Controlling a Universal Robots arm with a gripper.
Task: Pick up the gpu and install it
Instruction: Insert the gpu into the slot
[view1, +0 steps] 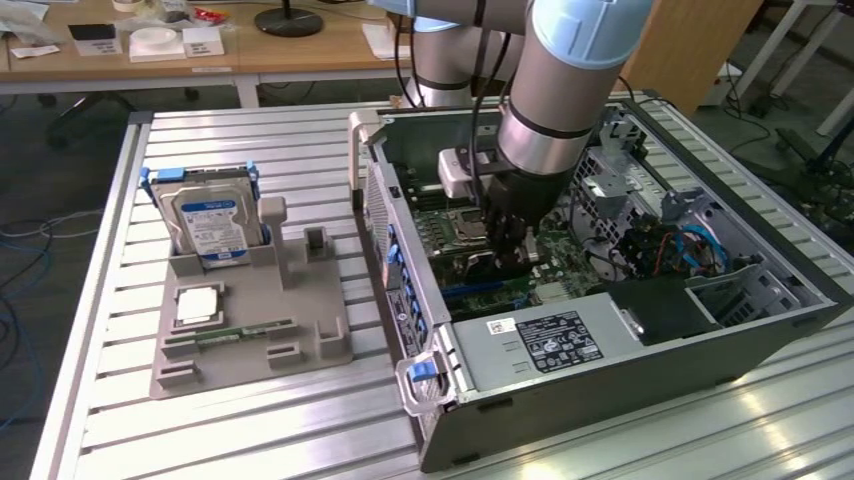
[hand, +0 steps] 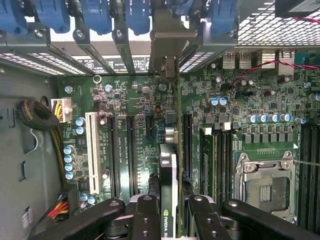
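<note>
Pickup is done: the gpu (hand: 168, 172) is clamped edge-on in the jaws of the gripper (hand: 173, 216). It is held upright inside the PC case (view1: 627, 370), over the expansion slots of the motherboard (hand: 125, 100). Seating can't be confirmed, and the card is not yet released.

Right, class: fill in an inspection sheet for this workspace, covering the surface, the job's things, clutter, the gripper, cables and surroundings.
Surface: slatted metal table carrying an open computer case and a grey parts holder.
Job's things: gpu edge-on over the motherboard slots; whether it is seated cannot be told.
Clutter: hard drive standing in the holder, memory stick lying in it.
Gripper: gripper shut on the gpu, inside the case.
Cables: blue cables in the case; red and black wires over the motherboard.
Surroundings: wooden desk behind; loose cables on the floor.
</note>
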